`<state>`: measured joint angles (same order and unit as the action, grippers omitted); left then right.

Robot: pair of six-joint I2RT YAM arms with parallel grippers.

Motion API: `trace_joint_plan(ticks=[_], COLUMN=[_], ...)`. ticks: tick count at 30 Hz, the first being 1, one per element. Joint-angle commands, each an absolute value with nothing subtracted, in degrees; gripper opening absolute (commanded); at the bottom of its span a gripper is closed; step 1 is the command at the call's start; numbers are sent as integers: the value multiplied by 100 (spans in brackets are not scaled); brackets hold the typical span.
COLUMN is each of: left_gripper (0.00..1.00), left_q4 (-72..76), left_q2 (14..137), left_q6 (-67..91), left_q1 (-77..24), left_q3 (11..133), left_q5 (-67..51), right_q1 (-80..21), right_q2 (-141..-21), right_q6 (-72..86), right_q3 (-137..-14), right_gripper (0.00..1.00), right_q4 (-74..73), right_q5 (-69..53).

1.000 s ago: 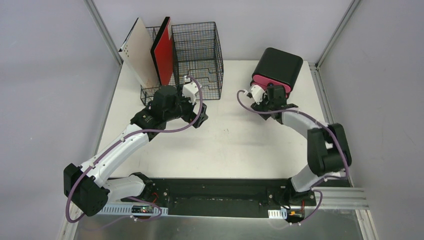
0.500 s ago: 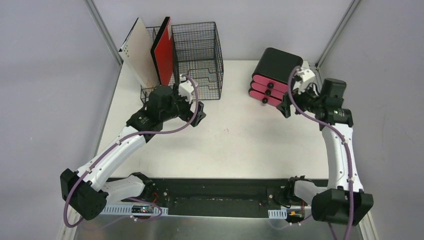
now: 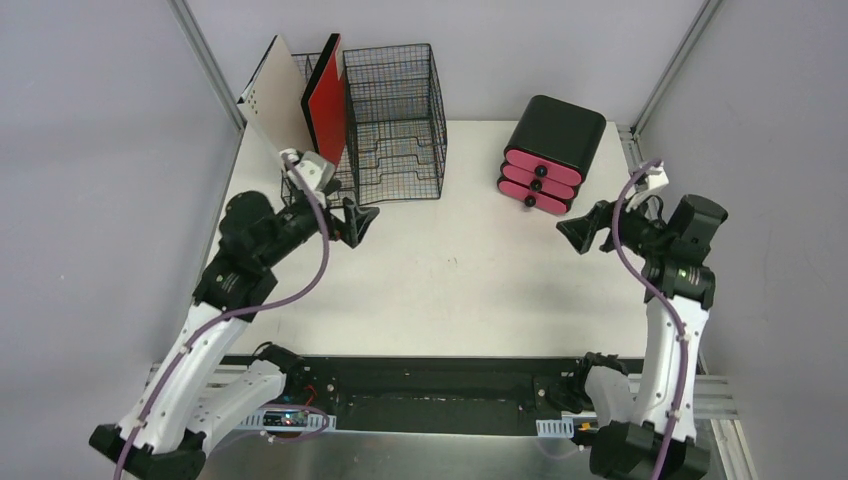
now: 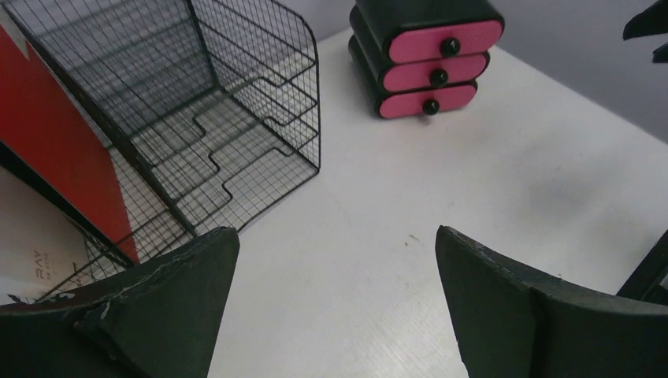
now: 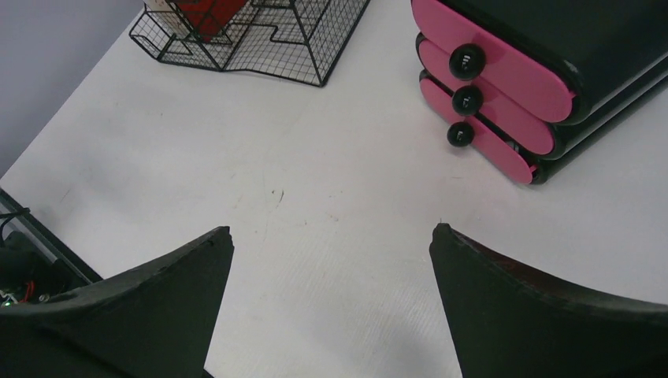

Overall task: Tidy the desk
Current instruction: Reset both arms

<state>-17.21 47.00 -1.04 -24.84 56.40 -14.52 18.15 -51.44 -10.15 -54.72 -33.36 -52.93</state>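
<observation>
Two items share the desk (image 3: 470, 290): mesh organizer (image 3: 395, 120) (boards (image 3: 325, 105) inside), drawer box (image 3: 550, 150).

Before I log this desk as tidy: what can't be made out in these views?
- Drawer contents: the black drawer box has all three pink drawers shut in every view.
- Print on the white board: in the left wrist view it is cut off by the frame edge, and it is too small from above.
- The desk behind the wire-mesh organizer: in the top view it is screened by the mesh.
</observation>
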Motion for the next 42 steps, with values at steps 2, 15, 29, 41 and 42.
trace_joint_plan(ticks=[2,15,29,41,42], left_gripper=[99,99,99,99,99], left_q4=[-1179,-1134,-1099,-1093,-1092], left_q2=[4063,3990,4034,4061,4061], left_q6=[-206,-202,-228,-209,-210], left_q1=[-2373,-2321,-2312,-2312,-2312], left_q3=[5381,5317,5291,5283,5286], left_q5=[-1603,-1741,-1741,-1785,-1784], right_q1=[1913,1933,1930,1934,1934], right_q2=[-4147,-3832,-3828,-3826,-3825], right_q6=[-211,1581,1533,1519,1514], right_q3=[-5173,-4999,-4913,-4898,-4903], right_gripper=[99,99,99,99,99], right_q4=[-2203,-1410,-1277,-1268,-1266], right_q5=[-5200,-3647,-3686,-3672,-3671])
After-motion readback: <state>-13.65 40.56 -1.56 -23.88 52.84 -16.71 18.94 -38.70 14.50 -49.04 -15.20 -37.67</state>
